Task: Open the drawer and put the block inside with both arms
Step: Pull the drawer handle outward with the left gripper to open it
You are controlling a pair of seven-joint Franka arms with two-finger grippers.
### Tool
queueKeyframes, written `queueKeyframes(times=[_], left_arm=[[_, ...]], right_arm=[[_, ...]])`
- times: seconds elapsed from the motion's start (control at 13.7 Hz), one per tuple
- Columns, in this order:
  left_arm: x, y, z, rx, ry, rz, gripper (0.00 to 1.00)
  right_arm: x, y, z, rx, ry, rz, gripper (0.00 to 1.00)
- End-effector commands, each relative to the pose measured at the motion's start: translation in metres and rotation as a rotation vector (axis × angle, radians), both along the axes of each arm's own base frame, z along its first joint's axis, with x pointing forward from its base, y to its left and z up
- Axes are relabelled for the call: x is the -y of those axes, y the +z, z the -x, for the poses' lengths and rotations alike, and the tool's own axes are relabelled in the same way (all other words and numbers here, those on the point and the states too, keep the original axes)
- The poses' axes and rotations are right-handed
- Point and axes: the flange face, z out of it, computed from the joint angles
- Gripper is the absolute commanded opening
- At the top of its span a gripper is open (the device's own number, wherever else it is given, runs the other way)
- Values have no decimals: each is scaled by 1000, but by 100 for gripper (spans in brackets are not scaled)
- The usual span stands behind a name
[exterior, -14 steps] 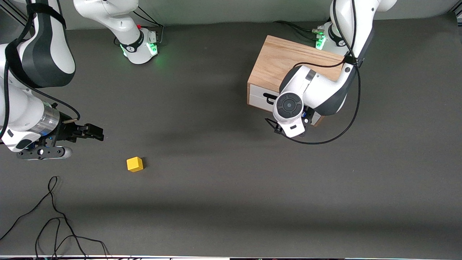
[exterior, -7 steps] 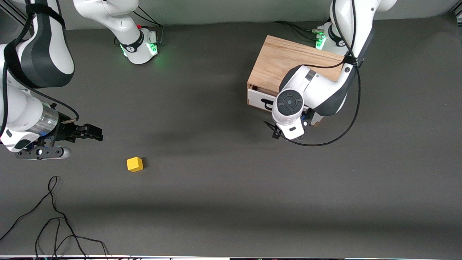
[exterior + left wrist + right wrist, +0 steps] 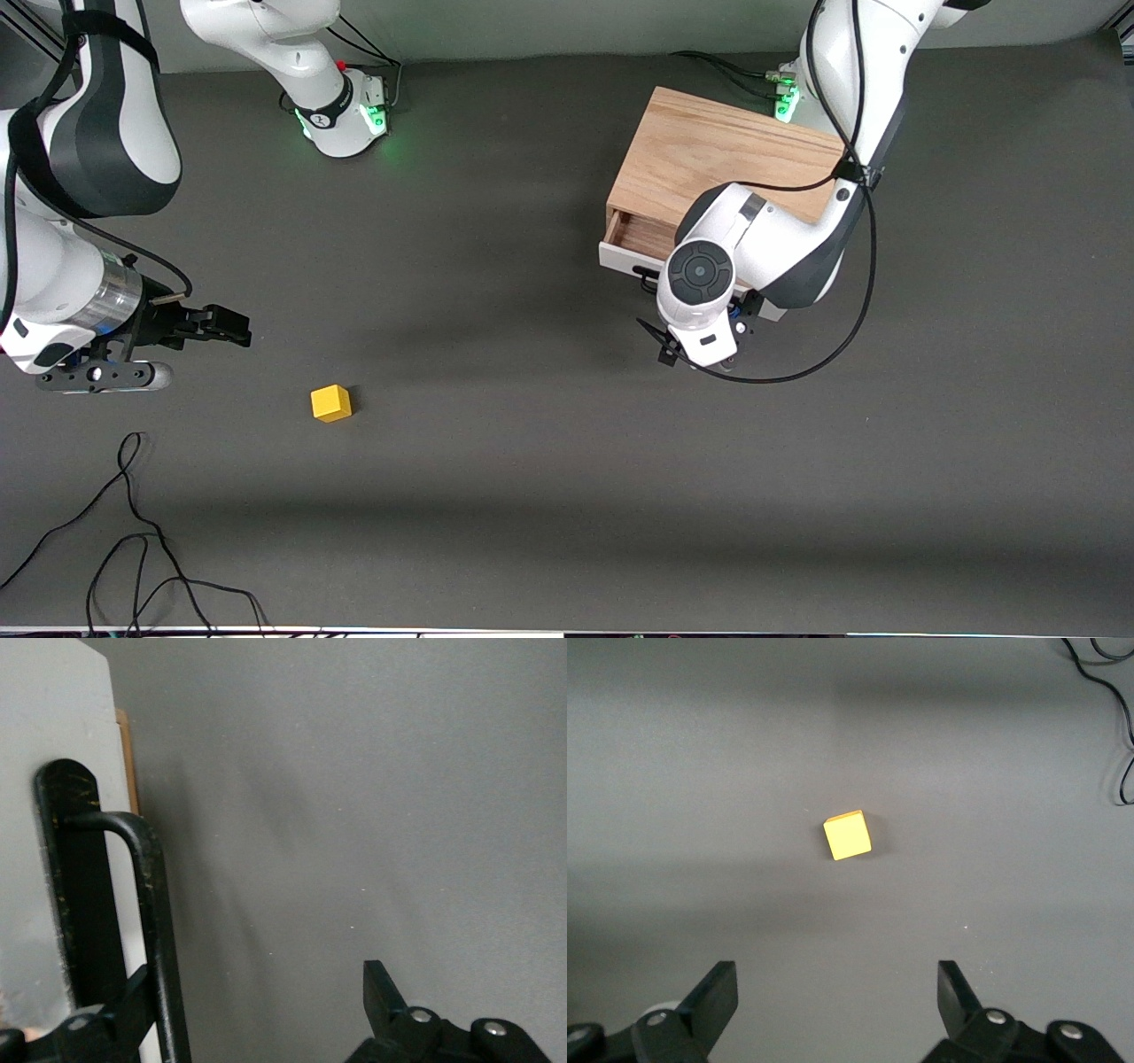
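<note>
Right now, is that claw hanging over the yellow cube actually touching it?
Apart. In the right wrist view the open right gripper has bare mat between its fingers and the block, which sits alone on the table.

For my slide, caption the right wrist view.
Open right gripper hovers over the table, yellow block lying ahead between its fingers' line.

Front view: high above the table (image 3: 549,496), facing the robot bases along the top edge, taking in nearly the whole surface.

Left wrist view: very close, looking past the left gripper (image 3: 257,1010) at the drawer (image 3: 53,744) front and its handle (image 3: 151,930); shares the drawer (image 3: 620,259) with the front view.

Right wrist view: from higher up, looking down past the right gripper (image 3: 837,1001) at bare table and the block (image 3: 847,835); shares the block (image 3: 330,403) and a cable (image 3: 1121,718) with the front view.
</note>
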Motion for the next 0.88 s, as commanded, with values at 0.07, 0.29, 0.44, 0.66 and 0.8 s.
queueKeyframes(times=[0.07, 0.29, 0.44, 0.66, 0.8], left_arm=[[20, -6, -48, 120, 6, 60, 100], [22, 0, -57, 163, 12, 88, 100], [20, 1, -63, 197, 8, 90, 100], [22, 6, -67, 238, 7, 105, 100], [23, 8, -70, 251, 9, 113, 100]], right_arm=[[0, 0, -2, 5, 11, -15, 100], [-1, 0, -2, 5, 13, -15, 100], [-1, 1, -2, 8, 13, -15, 100], [-4, -3, -5, 23, 19, -13, 100], [-8, -39, -20, 23, 21, -10, 100]])
